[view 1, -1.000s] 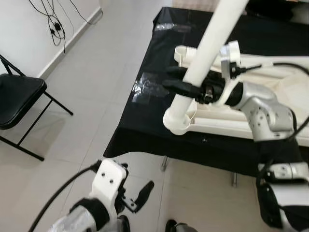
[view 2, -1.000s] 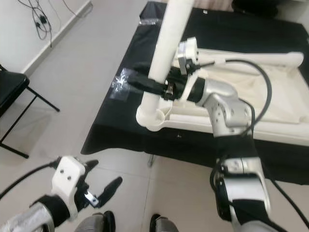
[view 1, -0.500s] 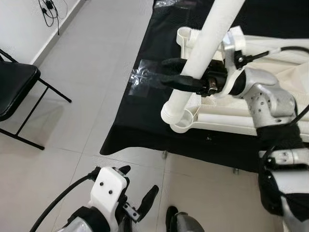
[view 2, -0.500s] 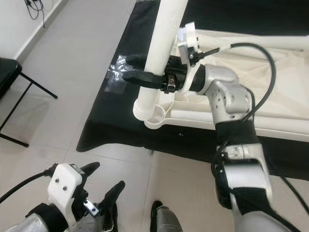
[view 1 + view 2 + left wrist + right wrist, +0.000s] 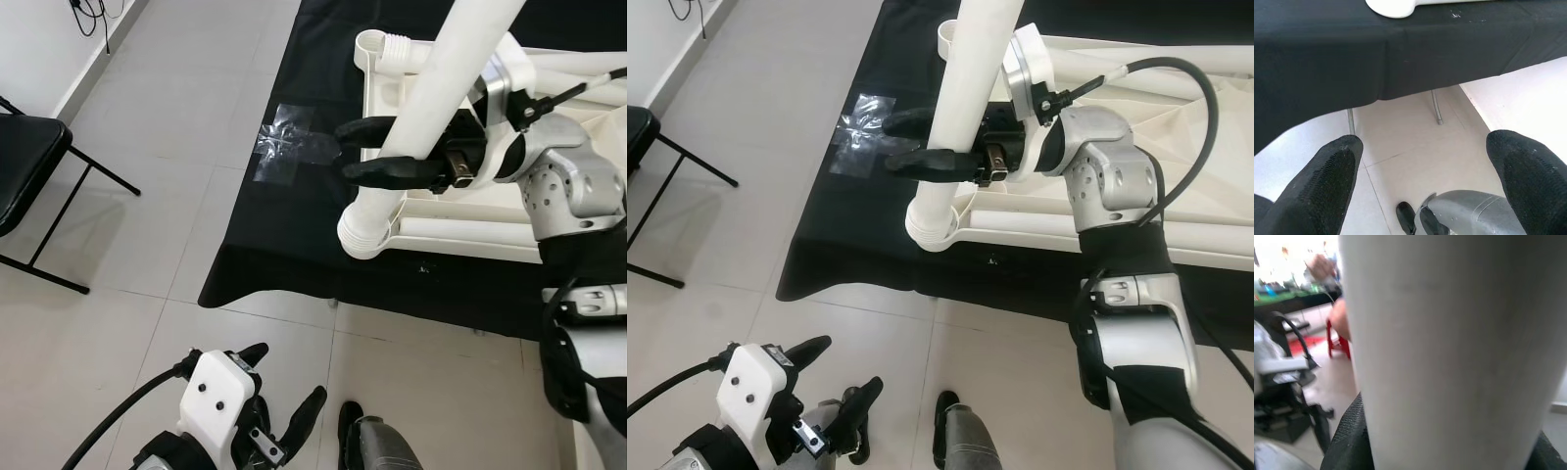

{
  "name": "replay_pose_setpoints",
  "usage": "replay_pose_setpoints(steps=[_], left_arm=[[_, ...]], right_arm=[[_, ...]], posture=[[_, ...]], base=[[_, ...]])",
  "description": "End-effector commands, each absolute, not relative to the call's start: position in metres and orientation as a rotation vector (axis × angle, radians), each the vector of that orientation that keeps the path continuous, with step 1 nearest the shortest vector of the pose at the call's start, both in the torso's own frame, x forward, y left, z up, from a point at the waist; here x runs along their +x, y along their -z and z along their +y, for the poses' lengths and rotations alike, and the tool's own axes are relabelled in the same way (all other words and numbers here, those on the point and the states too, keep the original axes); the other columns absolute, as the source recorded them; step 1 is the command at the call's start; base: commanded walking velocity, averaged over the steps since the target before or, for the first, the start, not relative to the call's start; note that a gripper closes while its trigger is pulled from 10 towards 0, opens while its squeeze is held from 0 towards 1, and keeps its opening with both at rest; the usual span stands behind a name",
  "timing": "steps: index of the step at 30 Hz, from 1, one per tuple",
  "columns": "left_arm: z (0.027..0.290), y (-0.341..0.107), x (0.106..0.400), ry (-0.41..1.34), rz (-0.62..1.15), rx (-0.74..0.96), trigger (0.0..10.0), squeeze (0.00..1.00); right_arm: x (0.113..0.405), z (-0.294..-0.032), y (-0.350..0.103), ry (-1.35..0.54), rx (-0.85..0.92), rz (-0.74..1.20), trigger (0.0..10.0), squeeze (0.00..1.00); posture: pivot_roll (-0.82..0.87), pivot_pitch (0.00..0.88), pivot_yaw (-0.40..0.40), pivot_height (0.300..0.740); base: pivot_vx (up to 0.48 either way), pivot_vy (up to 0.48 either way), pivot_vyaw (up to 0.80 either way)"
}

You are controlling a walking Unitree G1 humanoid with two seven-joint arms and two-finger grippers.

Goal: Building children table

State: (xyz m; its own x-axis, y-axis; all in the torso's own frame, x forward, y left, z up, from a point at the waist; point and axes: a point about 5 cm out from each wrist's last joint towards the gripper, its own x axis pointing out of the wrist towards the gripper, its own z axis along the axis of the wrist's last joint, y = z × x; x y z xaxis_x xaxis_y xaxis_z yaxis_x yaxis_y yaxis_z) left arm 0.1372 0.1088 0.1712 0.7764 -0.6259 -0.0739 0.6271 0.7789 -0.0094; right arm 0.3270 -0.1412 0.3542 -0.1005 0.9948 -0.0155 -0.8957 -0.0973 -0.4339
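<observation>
A thick white table leg point(image 5: 431, 108) stands tilted over the near left corner of the white table top point(image 5: 509, 211), its threaded lower end point(image 5: 364, 227) at the top's corner socket. My right gripper point(image 5: 355, 149) is shut on the leg about halfway up, its black fingers on either side of it. The same leg point(image 5: 1449, 352) looms very close in the right wrist view. A second threaded socket point(image 5: 384, 47) sits at the top's far left corner. My left gripper point(image 5: 284, 406) hangs low over the floor, open, holding nothing; its fingers point(image 5: 1334, 178) are spread wide.
The table top lies on a table draped in black cloth point(image 5: 284, 235), with a clear tape patch point(image 5: 284, 152) near its left edge. A black folding chair point(image 5: 29, 176) stands on the tiled floor at left. My foot point(image 5: 377, 446) is below the table's front edge.
The camera has tilted and shifted, so the scene sits differently in frame. The leg's lower end stays at the corner socket; my right gripper keeps its hold. The left arm hangs a little lower.
</observation>
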Motion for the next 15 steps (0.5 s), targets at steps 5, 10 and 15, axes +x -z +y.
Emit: replay_pose_setpoints(steps=[5,10,15], left_arm=[[0.1074,-0.1708,0.1311,0.699,0.082,0.020,10.0,0.00],[0.1079,-0.1710,0.1305,0.699,0.080,0.021,10.0,0.00],[0.1080,-0.1711,0.1301,0.701,0.079,0.020,10.0,0.00]], right_arm=[[0.3323,-0.1436,-0.3503,-1.634,-0.379,-0.323,10.0,0.00],[0.3324,-0.1470,-0.3533,-1.632,-0.380,-0.322,10.0,0.00],[0.3306,-0.1478,-0.3530,-1.645,-0.372,-0.318,10.0,0.00]], posture=[[0.09,0.445,-0.017,0.740],[0.09,0.449,-0.015,0.740],[0.09,0.450,-0.014,0.740]], base=[[0.000,0.000,0.00],[0.000,0.000,0.00],[0.000,0.000,0.00]])
